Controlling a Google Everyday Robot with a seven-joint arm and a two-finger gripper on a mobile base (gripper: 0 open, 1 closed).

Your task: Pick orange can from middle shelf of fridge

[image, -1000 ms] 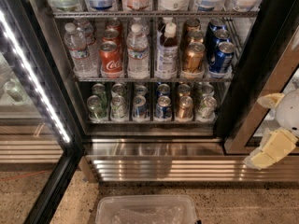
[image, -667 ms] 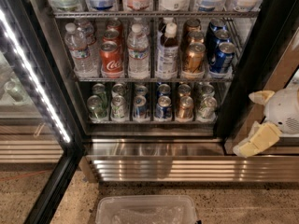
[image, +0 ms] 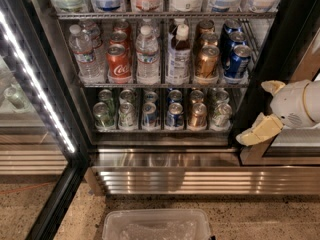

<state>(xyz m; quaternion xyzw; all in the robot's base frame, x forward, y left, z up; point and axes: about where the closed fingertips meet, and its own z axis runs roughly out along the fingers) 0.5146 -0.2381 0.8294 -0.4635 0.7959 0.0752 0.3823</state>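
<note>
Edged left since a second ago, now at right-middle of frame beside the fridge [image: 282, 44] post: gripper [image: 254, 112], fingers spread wide, holding nothing. Upper centre-right, at the front of the middle shelf [image: 165, 85]: orange can [image: 206, 61], untouched, between white-labelled bottle [image: 177, 59] and blue can [image: 237, 61]. Further left, red can [image: 118, 64] with Coca-Cola script.

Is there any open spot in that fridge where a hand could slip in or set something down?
Bare wire shows on the middle shelf right of the blue cans, and the steel sill under the small cans is free. Elsewhere lanes are packed; the orange can stands tight between neighbours. The gripper hangs outside, at right.
</note>
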